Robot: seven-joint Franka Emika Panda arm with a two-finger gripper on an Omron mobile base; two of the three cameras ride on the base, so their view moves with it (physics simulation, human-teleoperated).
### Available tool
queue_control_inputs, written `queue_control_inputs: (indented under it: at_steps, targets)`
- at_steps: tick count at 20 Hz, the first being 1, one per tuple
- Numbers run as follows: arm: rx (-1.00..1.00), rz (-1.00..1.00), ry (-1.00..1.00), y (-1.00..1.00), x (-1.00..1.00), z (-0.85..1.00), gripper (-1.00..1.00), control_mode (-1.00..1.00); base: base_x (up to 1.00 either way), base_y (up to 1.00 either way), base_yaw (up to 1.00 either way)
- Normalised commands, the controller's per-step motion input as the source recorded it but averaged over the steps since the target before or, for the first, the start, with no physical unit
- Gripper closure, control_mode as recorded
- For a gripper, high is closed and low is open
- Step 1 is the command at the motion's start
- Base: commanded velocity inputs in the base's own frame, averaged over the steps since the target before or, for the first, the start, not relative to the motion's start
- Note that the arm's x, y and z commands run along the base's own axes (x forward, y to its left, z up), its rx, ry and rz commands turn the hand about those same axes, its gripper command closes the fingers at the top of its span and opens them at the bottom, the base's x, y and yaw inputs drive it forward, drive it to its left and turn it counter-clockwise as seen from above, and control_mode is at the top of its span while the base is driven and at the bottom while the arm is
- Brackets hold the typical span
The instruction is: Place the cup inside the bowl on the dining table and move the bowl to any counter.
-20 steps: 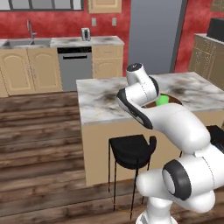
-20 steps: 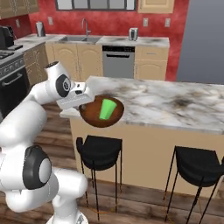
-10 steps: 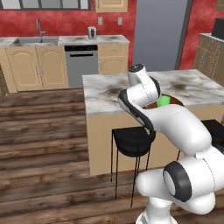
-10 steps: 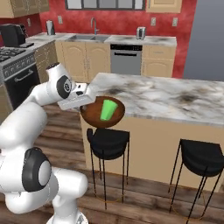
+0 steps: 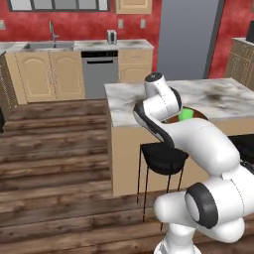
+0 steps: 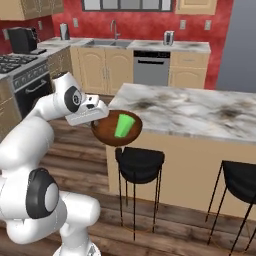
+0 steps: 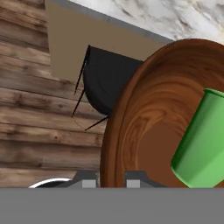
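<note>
Carrying the bowl (image 6: 117, 131) by its near rim, your gripper (image 6: 100, 114) is pinched nearly closed on the wooden wall, one finger inside and one outside, as the hand view shows at its lower edge. The grip at the rim, rather than underneath, lets the bowl hang level enough that the cup (image 6: 123, 125) lies inside it without tipping out. In the right base view the bowl appears lifted clear, out past the edge of the dining table (image 6: 200, 112) and above a black stool (image 6: 139, 165). The green cup lies on its side against the bowl's inner slope (image 7: 148, 131), so you would do well to travel smoothly. The counter (image 6: 150, 46) along the red wall, beside the sink (image 6: 107, 43), looks the likeliest place to set it down.
</note>
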Motion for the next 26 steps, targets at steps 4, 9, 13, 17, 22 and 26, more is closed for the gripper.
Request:
queue_control_inputs:
  at_steps: [4, 9, 13, 17, 22, 26]
  targets:
    - [0.0, 0.0, 0.0, 0.0, 0.0, 0.0, 1.0, 1.0, 0.14, 0.84, -0.01]
    - [0.0, 0.0, 0.0, 0.0, 0.0, 0.0, 1.0, 1.0, 0.11, 0.83, -0.02]
    - [0.0, 0.0, 0.0, 0.0, 0.0, 0.0, 1.0, 1.0, 0.09, 0.85, -0.03]
    - [0.0, 0.0, 0.0, 0.0, 0.0, 0.0, 1.0, 1.0, 0.13, 0.88, -0.04]
    - [0.0, 0.0, 0.0, 0.0, 0.0, 0.0, 1.0, 1.0, 0.36, 0.6, -0.02]
    - [0.0, 0.0, 0.0, 0.0, 0.0, 0.0, 1.0, 1.0, 0.73, 0.31, 0.0]
